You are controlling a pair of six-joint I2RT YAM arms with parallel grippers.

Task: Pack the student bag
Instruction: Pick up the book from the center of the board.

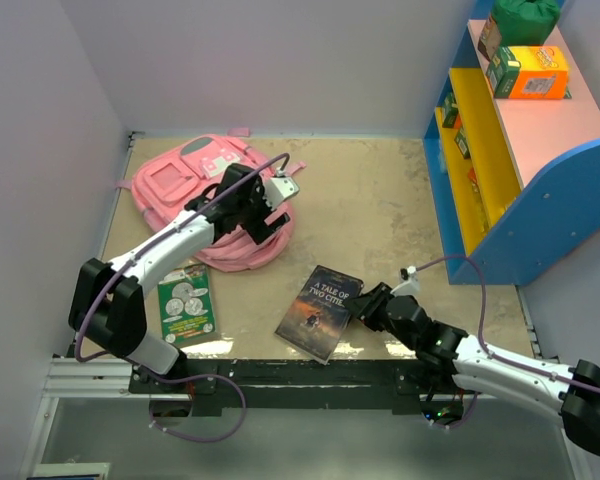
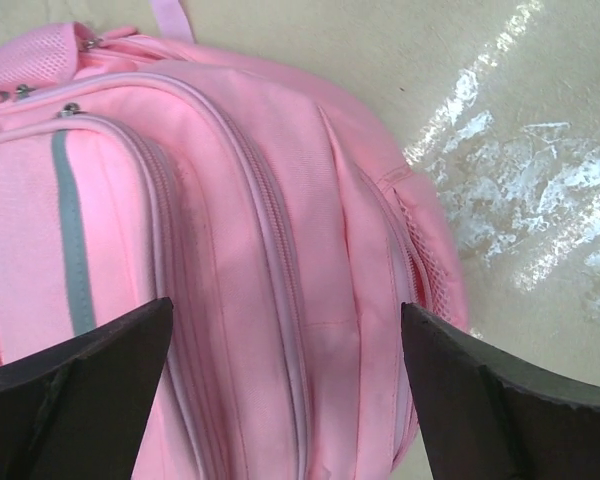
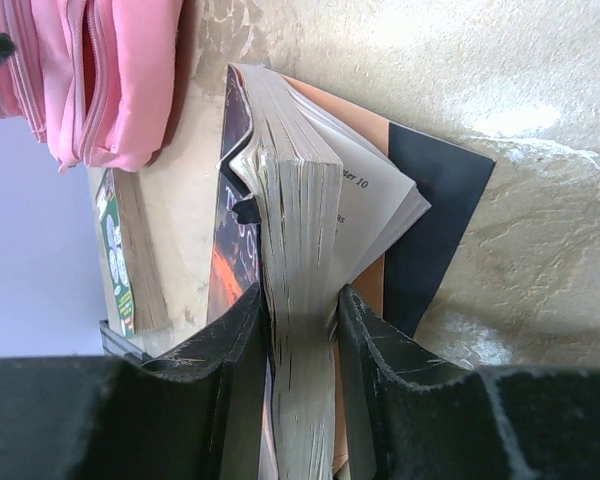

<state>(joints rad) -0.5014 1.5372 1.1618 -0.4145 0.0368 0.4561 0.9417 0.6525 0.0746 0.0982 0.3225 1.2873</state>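
At the ten o'clock corner of the tabletop (image 1: 380,200) lies the pink student bag (image 1: 175,185), front pockets up. The left pincer (image 1: 267,216) hangs over its four o'clock edge, jaws spread wide, gripping nothing. Near six o'clock the right pincer (image 1: 360,303) pinches the page block of a dark paperback (image 1: 318,312). A green book (image 1: 186,305) lies at eight o'clock.
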